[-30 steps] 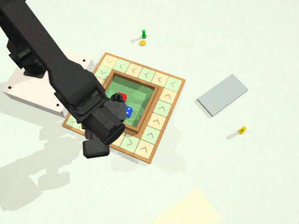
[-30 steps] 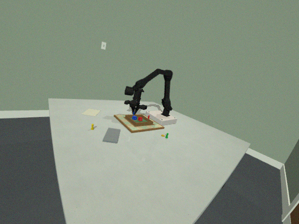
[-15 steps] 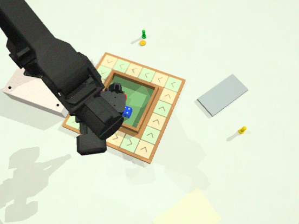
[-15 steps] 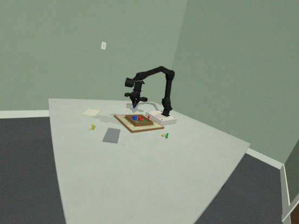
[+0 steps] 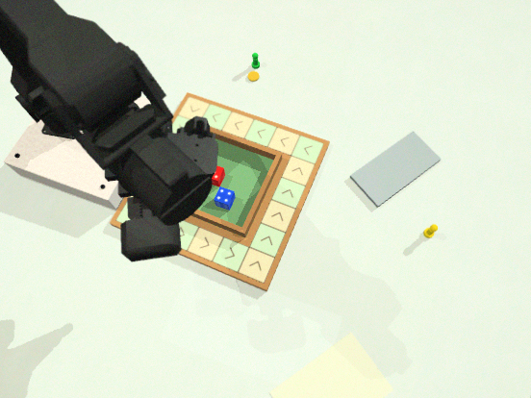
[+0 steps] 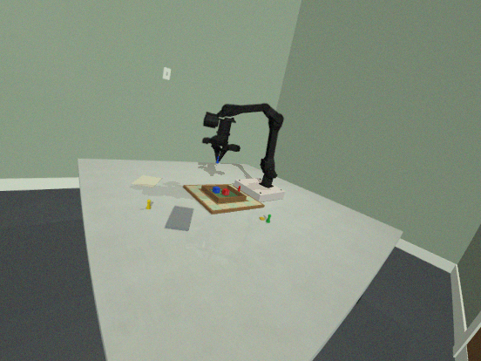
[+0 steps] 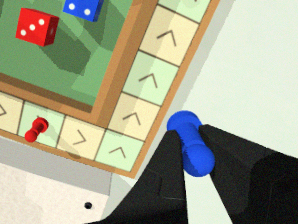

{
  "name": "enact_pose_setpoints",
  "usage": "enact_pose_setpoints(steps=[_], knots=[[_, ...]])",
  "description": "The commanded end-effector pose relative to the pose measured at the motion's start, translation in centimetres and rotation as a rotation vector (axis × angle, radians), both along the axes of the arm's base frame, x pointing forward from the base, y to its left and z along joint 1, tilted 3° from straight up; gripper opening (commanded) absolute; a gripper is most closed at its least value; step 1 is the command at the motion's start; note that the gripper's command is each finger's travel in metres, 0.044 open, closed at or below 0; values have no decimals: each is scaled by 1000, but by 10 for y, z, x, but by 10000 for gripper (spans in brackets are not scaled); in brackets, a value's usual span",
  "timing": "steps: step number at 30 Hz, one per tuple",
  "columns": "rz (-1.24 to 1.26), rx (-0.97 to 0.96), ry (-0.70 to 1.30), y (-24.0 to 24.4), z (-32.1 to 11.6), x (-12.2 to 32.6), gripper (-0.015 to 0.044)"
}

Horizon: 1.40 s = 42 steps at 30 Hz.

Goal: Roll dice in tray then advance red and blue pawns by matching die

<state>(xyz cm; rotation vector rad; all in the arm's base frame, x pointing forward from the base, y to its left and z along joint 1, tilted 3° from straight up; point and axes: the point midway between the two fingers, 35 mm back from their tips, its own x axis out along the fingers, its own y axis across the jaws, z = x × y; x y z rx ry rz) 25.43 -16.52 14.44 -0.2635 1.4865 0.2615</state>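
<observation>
My gripper [image 6: 218, 161] [image 7: 186, 136] is shut on the blue pawn [image 6: 217, 160] [image 7: 199, 160] and holds it well above the table; in the top view the arm hides both. The red pawn [image 6: 239, 188] [image 7: 38, 128] stands on a green square, two squares before the corner, of the board [image 5: 297, 216] [image 6: 197, 199] [image 7: 184, 70]. The red die [image 5: 218, 176] [image 6: 226, 192] [image 7: 37, 27] and blue die [image 5: 224, 198] [image 6: 216, 190] [image 7: 84, 9] lie in the tray [image 5: 264, 194] [image 6: 231, 200]. Red shows three pips in the wrist view; blue shows four on top in the top view.
A green pawn [image 5: 255, 61] [image 6: 268, 219] stands beside a yellow disc [image 5: 253, 76] [image 6: 262, 218]. A yellow pawn [image 5: 431, 231] [image 6: 149, 204] stands near a grey plate [image 5: 395, 169] [image 6: 179, 218]. A pale yellow sheet [image 5: 337, 370] [image 6: 147, 180] lies farther off. The robot's white base [image 5: 63, 159] adjoins the board.
</observation>
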Motion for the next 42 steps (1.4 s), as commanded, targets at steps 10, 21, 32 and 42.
enact_pose_setpoints(steps=[10,21,32,42], knots=[[41,-8,-1,4,-25,66,0],[7,7,-6,17,-53,121,0],[-4,12,-7,23,-76,139,0],[-4,12,-7,24,-99,140,0]])
